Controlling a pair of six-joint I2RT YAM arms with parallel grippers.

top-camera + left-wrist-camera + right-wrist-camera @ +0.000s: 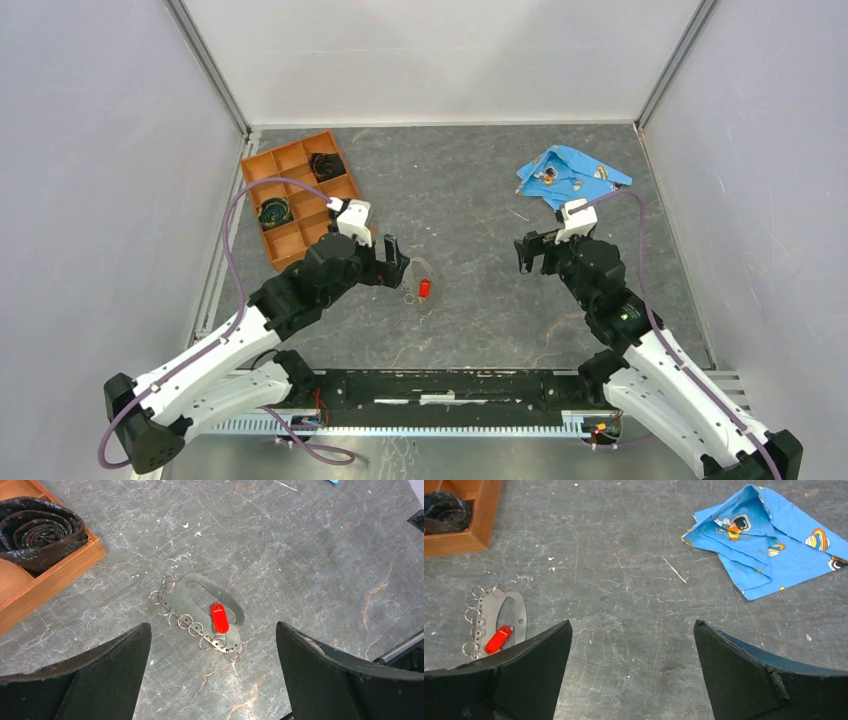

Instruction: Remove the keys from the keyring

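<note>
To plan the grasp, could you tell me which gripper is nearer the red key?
The left gripper, just beside the red key; the right gripper sits farther off, near the blue cloth.

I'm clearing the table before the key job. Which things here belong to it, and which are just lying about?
Belong to the job:
red key
wire keyrings
grey plate that the rings hang along

Just lying about:
wooden tray
black rolls in the tray
blue cloth
</note>
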